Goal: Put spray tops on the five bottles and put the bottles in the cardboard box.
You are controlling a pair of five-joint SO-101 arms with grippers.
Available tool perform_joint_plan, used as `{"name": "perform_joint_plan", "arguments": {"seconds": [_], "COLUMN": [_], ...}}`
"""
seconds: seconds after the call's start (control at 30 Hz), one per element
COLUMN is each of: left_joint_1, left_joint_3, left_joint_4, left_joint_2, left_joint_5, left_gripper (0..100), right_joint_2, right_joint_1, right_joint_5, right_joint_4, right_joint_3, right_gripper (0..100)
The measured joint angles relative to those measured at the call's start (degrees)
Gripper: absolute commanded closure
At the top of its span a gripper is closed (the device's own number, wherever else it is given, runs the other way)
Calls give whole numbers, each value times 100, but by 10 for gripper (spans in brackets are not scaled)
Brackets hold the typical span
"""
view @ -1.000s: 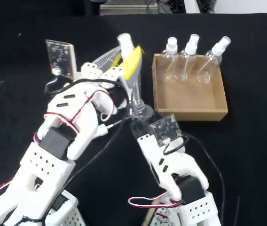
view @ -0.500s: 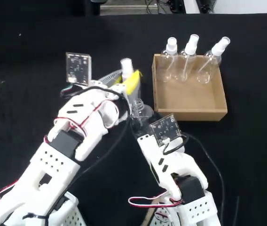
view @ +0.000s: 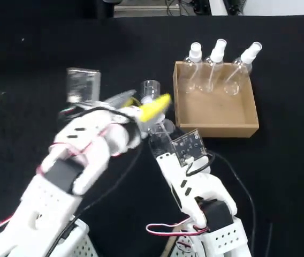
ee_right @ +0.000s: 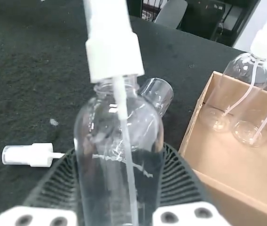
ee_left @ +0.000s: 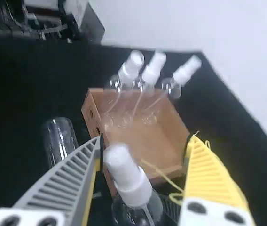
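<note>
My right gripper point(ee_right: 119, 186) is shut on an upright clear bottle point(ee_right: 119, 136), just left of the cardboard box point(view: 216, 115) in the high view. A white spray top point(ee_right: 110, 42) sits in that bottle's neck, its tube hanging inside. My left gripper point(ee_left: 143, 143) is over the bottle with its grey and yellow fingers open on either side of the spray top point(ee_left: 126, 174). Three capped bottles point(view: 216, 67) lean along the box's far wall. A bare bottle point(view: 151, 88) lies on the cloth behind the grippers. A loose spray top point(ee_right: 30, 155) lies on the table.
The black cloth covers the whole table. A white perforated part at the near left edge belongs to the left arm's base. The near half of the box floor point(view: 221, 115) is bare.
The left arm has brought the spray top down from above onto the bottle in the right gripper. Its wrist has swung lower, uncovering the lying bottle. The right arm kept still.
</note>
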State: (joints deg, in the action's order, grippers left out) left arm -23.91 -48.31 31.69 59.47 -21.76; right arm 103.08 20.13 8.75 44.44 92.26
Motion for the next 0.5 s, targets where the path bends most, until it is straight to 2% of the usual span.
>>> {"name": "perform_joint_plan", "arguments": {"seconds": [0.13,0.3,0.4,0.5], "left_joint_1": [826,1960,2330,2391], "left_joint_3": [-158,-1125,-2048,-3051], "left_joint_4": [9,-35,-448,-1099], "left_joint_2": [923,1600,1635,1679], "left_joint_5": [9,9,158,237], "left_gripper": [729,729,729,729], "right_joint_2": [0,0,0,0], "right_joint_1": [0,0,-79,-237], "right_joint_5": [0,0,0,-114], "right_joint_4": [0,0,9,79], "right_joint_3": [0,0,-114,-413], "right_gripper": [987,988,988,988]}}
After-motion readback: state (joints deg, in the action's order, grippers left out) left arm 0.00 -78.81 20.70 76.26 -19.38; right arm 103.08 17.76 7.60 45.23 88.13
